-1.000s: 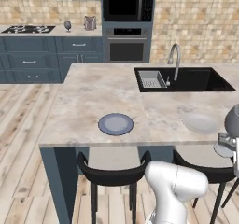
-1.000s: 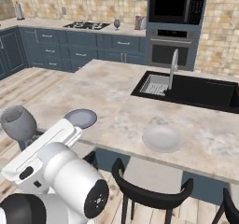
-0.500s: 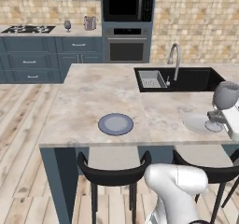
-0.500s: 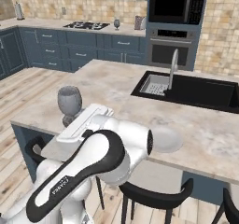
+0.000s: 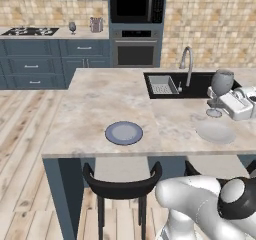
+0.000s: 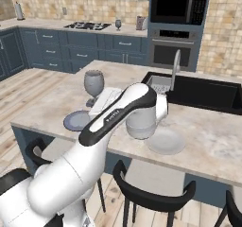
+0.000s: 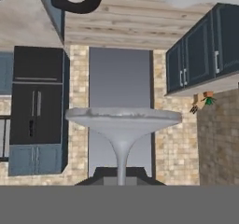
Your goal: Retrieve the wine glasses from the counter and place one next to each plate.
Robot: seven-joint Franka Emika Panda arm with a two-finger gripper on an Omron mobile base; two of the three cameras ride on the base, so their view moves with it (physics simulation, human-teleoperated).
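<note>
- The hand (image 5: 220, 103) is closed on the stem of the grey goblet (image 5: 222, 82) and holds it upright over the island worktop (image 5: 90, 109).
- The goblet hangs just past the pale plate (image 5: 215, 132), at about 12 o'clock from it in the left base view.
- The blue plate (image 5: 123, 133) lies well apart, at about 9 o'clock from the pale plate.
- The other goblet (image 5: 72, 27) stands on the far worktop (image 5: 30, 35), near the hob (image 5: 29, 31).
- The goblet could tip if the hand lets go while the foot is off the stone.
- Its foot could land on the plate's rim and wobble.
- It could slide into the sink (image 5: 186, 85) close by.
- No writing or brand can be read.
</note>
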